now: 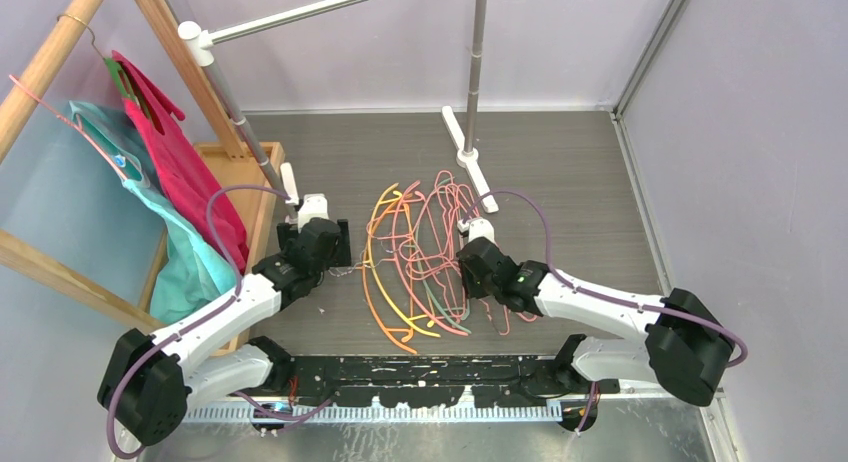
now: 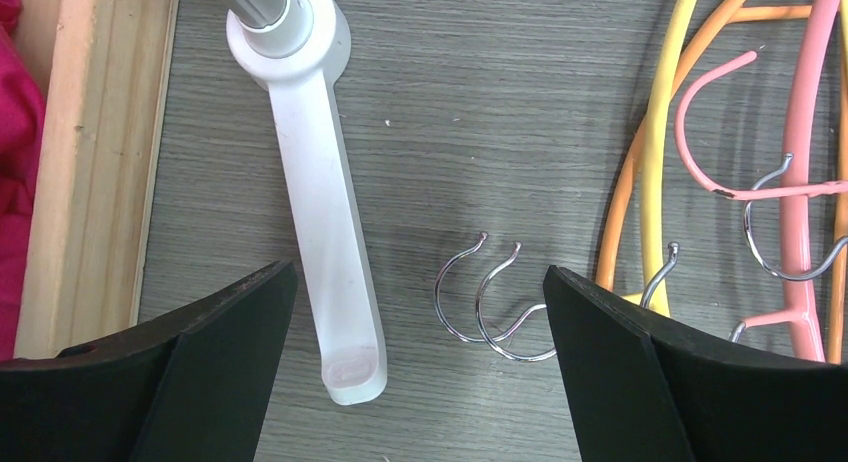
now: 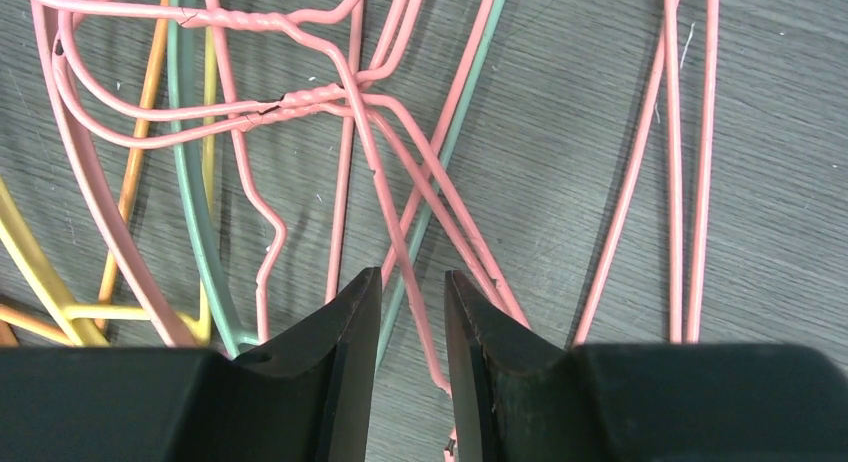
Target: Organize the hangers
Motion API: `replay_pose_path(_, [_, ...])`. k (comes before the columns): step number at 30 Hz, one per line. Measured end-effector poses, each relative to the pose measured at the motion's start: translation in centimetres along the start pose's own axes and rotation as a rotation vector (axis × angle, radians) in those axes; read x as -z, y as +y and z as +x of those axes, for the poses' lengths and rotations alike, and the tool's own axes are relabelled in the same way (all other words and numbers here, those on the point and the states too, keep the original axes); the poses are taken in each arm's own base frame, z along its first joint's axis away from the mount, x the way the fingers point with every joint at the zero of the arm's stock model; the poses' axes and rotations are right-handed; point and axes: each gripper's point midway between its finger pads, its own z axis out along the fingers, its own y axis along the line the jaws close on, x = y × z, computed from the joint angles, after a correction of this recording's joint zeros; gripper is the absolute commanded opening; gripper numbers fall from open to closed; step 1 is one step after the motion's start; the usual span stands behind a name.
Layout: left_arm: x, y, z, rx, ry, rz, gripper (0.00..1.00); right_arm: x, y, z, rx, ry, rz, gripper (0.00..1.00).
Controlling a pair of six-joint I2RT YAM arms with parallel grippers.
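Hangers [image 1: 425,257] in a tangle: take one wire only

They lie heaped on the table [image 1: 580,182] between the arms. The right gripper [image 3: 412,277] straddles a pink wire [image 3: 400,242], jaws narrowly apart, not pinching. Close on that strand alone, then lift slowly. The left gripper [image 2: 420,272] stands spread, empty.

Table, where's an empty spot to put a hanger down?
The dark grey wood-grain table is bare right of the tangled pile of thin pink, orange and yellow hangers, up to the lilac wall. The middle is crowded.
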Motion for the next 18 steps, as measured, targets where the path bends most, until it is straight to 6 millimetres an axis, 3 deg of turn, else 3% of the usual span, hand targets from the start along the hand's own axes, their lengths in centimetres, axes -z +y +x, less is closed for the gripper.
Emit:
replay_pose_path(9, [-0.1, 0.0, 0.2, -0.004, 0.006, -0.003, 0.98, -0.9, 0.1, 1.7, -0.003, 0.055, -0.001, 0.31])
replay_pose_path(14, [-0.1, 0.0, 0.2, -0.004, 0.006, -0.003, 0.98, -1.2, 0.0, 2.2, 0.001, 0.070, 0.005, 0.12])
replay_pose_path(18, [-0.1, 0.0, 0.2, -0.002, 0.006, -0.003, 0.98, -1.2, 0.2, 2.1, 0.005, 0.062, -0.003, 0.03])
